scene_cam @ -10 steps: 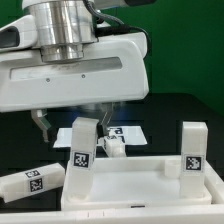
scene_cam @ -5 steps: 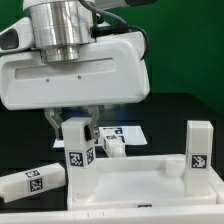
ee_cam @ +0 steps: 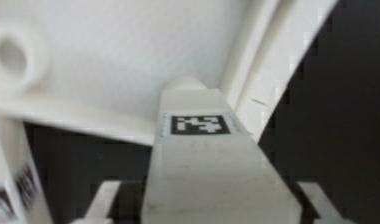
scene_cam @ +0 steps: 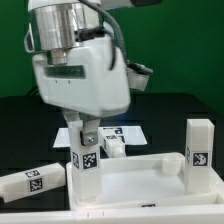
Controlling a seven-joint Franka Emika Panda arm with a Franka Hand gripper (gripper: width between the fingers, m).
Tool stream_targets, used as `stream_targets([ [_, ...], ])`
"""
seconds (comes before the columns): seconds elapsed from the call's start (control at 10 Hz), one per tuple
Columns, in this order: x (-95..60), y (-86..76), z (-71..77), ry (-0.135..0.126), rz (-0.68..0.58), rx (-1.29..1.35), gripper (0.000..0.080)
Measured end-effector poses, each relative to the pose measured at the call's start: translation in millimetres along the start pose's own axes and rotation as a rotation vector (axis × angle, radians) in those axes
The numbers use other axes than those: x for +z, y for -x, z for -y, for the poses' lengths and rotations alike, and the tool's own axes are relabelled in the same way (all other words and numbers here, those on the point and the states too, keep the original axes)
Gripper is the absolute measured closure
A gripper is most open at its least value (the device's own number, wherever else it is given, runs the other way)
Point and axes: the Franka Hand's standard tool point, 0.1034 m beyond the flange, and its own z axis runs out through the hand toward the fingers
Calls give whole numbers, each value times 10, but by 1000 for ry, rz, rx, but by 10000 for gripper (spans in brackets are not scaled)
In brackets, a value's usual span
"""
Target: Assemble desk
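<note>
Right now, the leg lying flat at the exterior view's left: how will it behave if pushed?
The lying leg has flat square sides, so it likely slides rather than rolls. Looks like moulded plastic: probably stiff. Smooth faces may slip.

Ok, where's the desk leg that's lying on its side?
The lying leg rests at the exterior view's lower left, just beside the desk top and the upright leg under the tool.

The desk top [scene_cam: 140, 182] is plain white, the left upright leg [scene_cam: 83, 152], right upright leg [scene_cam: 197, 145] and lower-left lying leg [scene_cam: 30, 182] are white with black-and-white square tags, the arm [scene_cam: 85, 85] is white with a silver-grey cylinder [scene_cam: 55, 35], and the backdrop [scene_cam: 190, 40] is green.
</note>
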Motion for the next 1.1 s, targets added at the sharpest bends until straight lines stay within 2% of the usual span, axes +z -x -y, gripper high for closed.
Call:
stream_targets([
  [0.3,-4,6,-7,-3,-3,9,511],
  [0.4,1,18,-11,5,-5,-59,511],
  [0.5,-2,36,-12,18,1,-233,308],
  [0.6,-12,25,-16,27,14,-448,308],
  [0.7,-24,45,-12,28,27,-591,187],
  [0.8,-21,53,-61,30,31,-662,156],
  [1.1,-16,39,-68,34,32,-935,151],
])
